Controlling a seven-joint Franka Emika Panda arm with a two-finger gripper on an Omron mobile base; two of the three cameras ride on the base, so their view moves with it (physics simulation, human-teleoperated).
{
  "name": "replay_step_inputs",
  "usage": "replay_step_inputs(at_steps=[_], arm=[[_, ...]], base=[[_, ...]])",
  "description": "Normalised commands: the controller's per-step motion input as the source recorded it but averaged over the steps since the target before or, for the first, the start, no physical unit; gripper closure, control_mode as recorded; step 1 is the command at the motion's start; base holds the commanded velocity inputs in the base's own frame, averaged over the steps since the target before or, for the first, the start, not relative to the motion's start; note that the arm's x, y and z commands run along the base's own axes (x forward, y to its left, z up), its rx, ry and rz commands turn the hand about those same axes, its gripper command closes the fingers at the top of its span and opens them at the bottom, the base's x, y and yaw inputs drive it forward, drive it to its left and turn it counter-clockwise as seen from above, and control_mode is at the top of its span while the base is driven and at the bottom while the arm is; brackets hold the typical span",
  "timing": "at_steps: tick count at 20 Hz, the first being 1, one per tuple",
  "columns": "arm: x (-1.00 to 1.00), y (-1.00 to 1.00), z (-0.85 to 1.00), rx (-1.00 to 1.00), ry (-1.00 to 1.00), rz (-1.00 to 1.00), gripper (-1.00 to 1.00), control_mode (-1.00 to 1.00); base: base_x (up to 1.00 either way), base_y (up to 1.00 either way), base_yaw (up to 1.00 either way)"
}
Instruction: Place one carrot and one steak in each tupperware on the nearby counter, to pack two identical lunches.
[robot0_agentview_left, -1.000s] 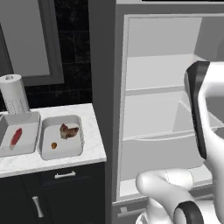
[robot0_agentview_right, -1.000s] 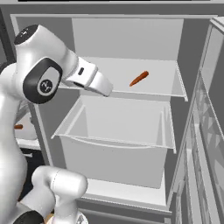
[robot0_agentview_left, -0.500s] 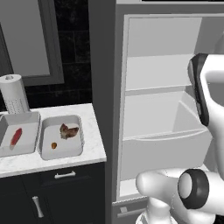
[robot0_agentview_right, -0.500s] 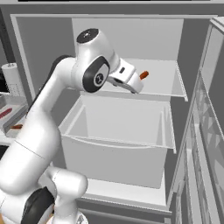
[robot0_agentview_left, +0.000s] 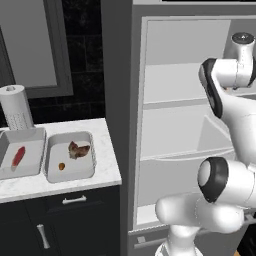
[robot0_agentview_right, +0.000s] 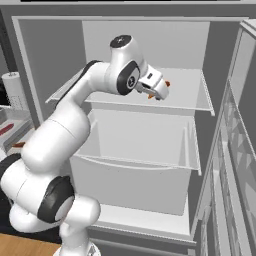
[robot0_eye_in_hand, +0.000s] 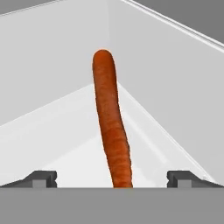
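Carrot (robot0_eye_in_hand: 111, 127) lies on a white fridge shelf (robot0_agentview_right: 185, 97), its narrow end running between the two fingertips of the gripper (robot0_eye_in_hand: 111, 177), which reaches in from the front. On the counter (robot0_agentview_left: 107, 167), the right tupperware (robot0_agentview_left: 70, 172) holds a brown steak (robot0_agentview_left: 78, 149) and a small carrot; the left one holds a red steak (robot0_agentview_left: 18, 156). The carrot is round, so closing off-centre could roll or push it deeper. The jaws are fully spread, holding nothing, with no clear contact.

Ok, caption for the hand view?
Open gripper lined up on a carrot lying on the white fridge shelf.
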Motion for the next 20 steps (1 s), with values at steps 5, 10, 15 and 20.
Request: replay_step_inputs(at_steps=[5,10,15,20], arm=[[0.88,-0.33,-0.24,0.05,0.01,0.00,-1.00,-1.00],[0.76,-0.34,-0.37,0.04,0.01,0.00,1.00,-1.00],[0.18,-0.05,-0.77,0.00,-0.07,0.00,1.00,-1.00],[-0.11,0.00,-0.28,0.00,-0.01,0.02,1.00,-1.00]], base=[[0.00,0.00,0.00],[0.00,0.00,0.00],[0.00,0.00,0.00],[0.00,0.00,0.00]])
